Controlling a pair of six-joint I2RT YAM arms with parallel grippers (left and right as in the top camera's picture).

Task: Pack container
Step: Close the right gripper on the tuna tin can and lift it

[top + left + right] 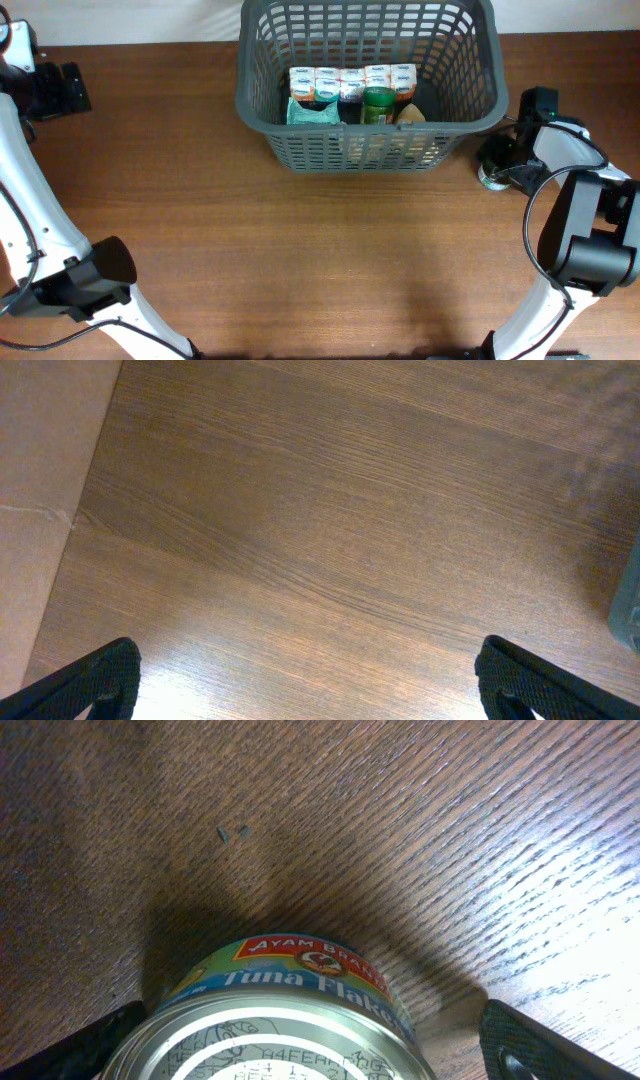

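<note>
The container (350, 150), a large dark grey lattice basket, stands at the table's far middle. Inside it are a row of small cartons (350, 80), a green-lidded jar (377, 102) and a teal packet (310, 112). A tuna tin can (490, 178) stands on the table just right of the basket. My right gripper (505, 165) is at that can. In the right wrist view the can (280, 1020) sits between the open fingers (515, 1040), with a gap on the right side. My left gripper (68, 88) hovers open at the far left, over bare wood (310, 680).
The brown wooden table (320, 260) stretches in front of the basket. Both arms' white links and black bases stand at the near left (90, 280) and near right (590, 250). The table's left edge (90, 480) shows in the left wrist view.
</note>
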